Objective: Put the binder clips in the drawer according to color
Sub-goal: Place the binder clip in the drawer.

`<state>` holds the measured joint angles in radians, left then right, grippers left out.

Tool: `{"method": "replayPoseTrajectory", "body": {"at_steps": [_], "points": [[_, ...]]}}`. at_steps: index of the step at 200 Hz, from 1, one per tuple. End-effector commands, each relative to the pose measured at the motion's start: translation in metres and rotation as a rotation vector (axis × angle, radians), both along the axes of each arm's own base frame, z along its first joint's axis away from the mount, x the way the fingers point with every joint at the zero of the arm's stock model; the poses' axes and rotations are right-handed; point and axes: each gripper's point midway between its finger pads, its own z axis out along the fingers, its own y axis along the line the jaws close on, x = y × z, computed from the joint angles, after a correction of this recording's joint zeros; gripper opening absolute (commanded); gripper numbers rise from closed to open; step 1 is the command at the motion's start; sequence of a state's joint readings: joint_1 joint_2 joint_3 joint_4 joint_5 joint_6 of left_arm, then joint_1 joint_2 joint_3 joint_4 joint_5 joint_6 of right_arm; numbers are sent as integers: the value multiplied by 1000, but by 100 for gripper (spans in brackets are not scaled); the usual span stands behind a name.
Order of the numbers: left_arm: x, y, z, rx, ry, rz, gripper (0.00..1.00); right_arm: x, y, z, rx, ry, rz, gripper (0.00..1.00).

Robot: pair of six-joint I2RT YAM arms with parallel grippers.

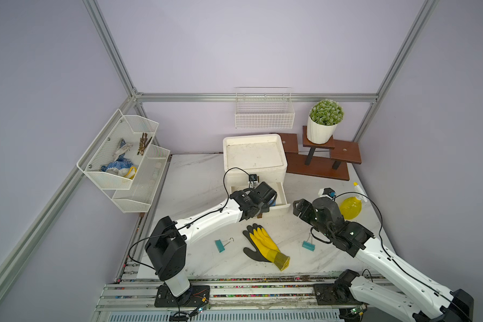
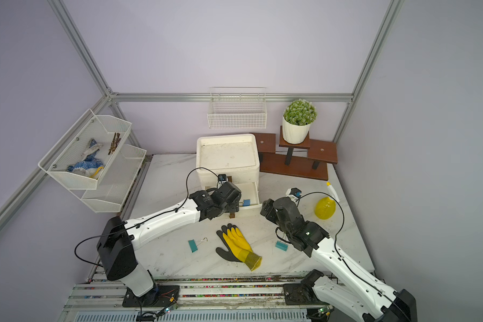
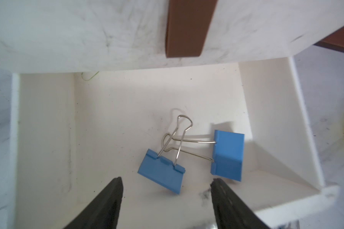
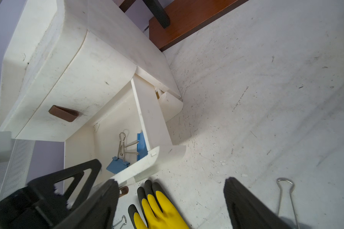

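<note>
The white drawer unit [image 1: 282, 156] stands at the back of the table with one drawer [image 1: 282, 207] pulled out. Two blue binder clips [image 3: 161, 174] [image 3: 227, 154] lie inside it, handles crossed, also visible in the right wrist view [image 4: 117, 165]. My left gripper [image 3: 166, 179] hangs open over this drawer, with nothing between its fingers. Two teal binder clips [image 1: 220, 246] [image 1: 308, 246] lie on the table in both top views. My right gripper [image 4: 171, 180] stands open and empty beside the drawer's front corner.
A yellow-and-black glove [image 1: 264, 246] lies between the teal clips. A yellow spray bottle [image 1: 350, 207] sits at the right. A wooden stand [image 1: 318, 167] with a potted plant [image 1: 322, 122] is behind. White wire baskets hang on the left wall [image 1: 117, 156] and back wall [image 1: 264, 114].
</note>
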<state>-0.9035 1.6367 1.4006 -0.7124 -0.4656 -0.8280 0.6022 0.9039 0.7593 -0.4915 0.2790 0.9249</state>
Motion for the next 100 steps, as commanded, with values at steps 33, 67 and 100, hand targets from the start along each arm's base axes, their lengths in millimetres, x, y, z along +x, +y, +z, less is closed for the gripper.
{"method": "replayPoseTrajectory", "body": {"at_steps": [33,67,100], "points": [[-67,1,49,-184,-85,-8,63,-7,-13,5,-34,-27,-11,88],[-79,-24,2,-168,-37,-22,54,-6,-13,10,-22,-35,-13,89],[-70,-39,-23,-171,-64,-14,53,-9,-18,13,-26,-46,-21,88]]}}
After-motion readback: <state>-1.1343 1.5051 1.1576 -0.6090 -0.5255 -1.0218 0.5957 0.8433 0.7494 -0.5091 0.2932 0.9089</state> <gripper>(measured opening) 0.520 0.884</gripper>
